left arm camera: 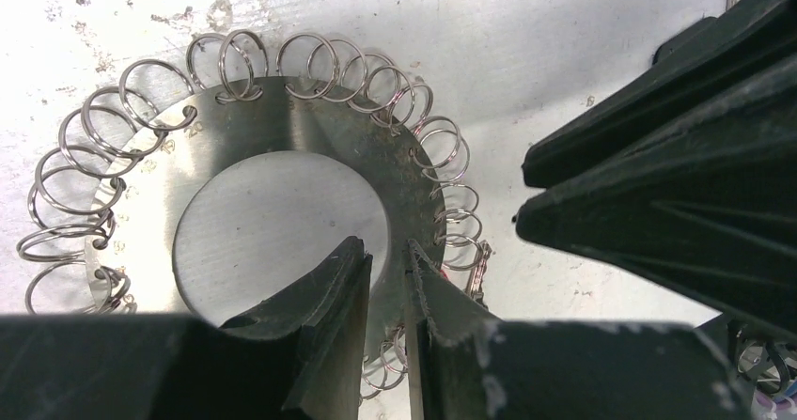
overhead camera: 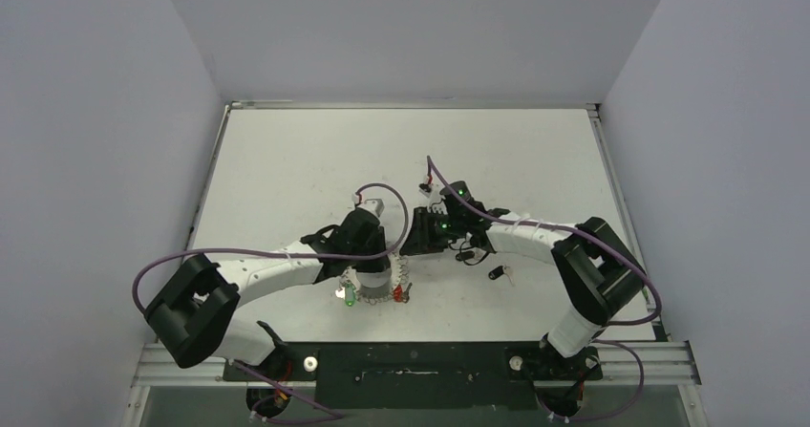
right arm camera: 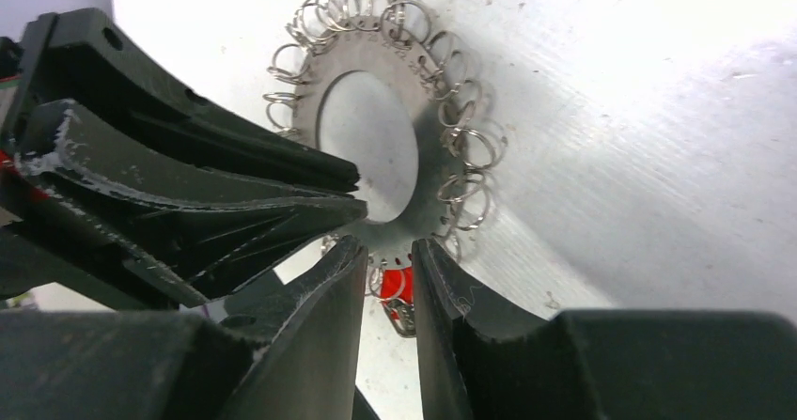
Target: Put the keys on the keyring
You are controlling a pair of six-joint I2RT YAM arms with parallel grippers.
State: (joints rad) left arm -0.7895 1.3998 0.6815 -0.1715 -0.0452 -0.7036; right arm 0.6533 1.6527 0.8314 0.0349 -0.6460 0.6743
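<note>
The keyring (overhead camera: pixel 374 291) is a flat grey ring with small wire rings all round its rim, a green tag (overhead camera: pixel 349 295) and a red tag (overhead camera: pixel 399 293). My left gripper (overhead camera: pixel 371 272) is part open over its flat band (left arm camera: pixel 310 138), one finger inside the hole and one outside (left arm camera: pixel 385 251). My right gripper (overhead camera: pixel 409 251) faces the ring (right arm camera: pixel 428 129) from the right; its jaws (right arm camera: pixel 388 249) stand a narrow gap apart at the rim, with the red tag (right arm camera: pixel 390 279) showing beyond them. One key (overhead camera: pixel 497 273), black head and silver blade, lies on the table right of both grippers.
A small dark piece (overhead camera: pixel 465 254) lies beside the right forearm, too small to identify. Purple cables (overhead camera: pixel 287 253) loop along both arms. The right gripper's fingers (left arm camera: pixel 658 194) sit close beside the left gripper. The white table (overhead camera: pixel 287 160) is walled on three sides.
</note>
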